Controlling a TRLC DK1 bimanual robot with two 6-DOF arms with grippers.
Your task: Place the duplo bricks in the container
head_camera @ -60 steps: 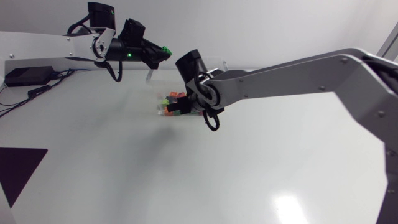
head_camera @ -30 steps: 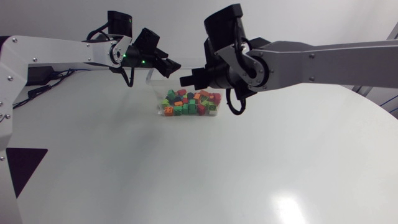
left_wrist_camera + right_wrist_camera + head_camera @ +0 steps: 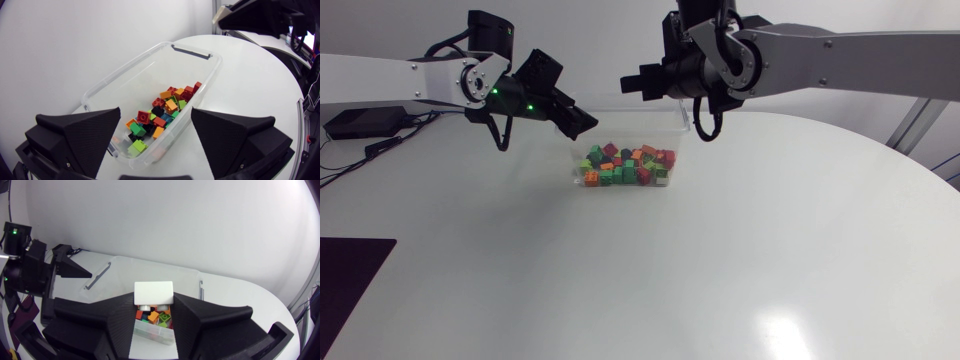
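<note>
In the last second my right arm has lifted off the low spot beside the brick pile and swung to the upper middle of the frame, so the right pincer (image 3: 632, 82) now hangs above the far end of the container (image 3: 672, 125). My left arm has shifted too; its left pincer (image 3: 580, 122) sits at the container's upper-left corner, spread wide and gripping nothing.

The right wrist camera shows a white brick (image 3: 153, 292) clamped between the right pincer's two fingers, with the container below it. I'd say this is a carry almost finished, needing only a release over the opening.

By count there is one clear container on the bench (image 3: 720, 260), one white brick in the pincer, and a heap of coloured bricks (image 3: 625, 166) inside the container. They number roughly two dozen but are too jumbled for an exact tally. I see no loose bricks on the bench.
</note>
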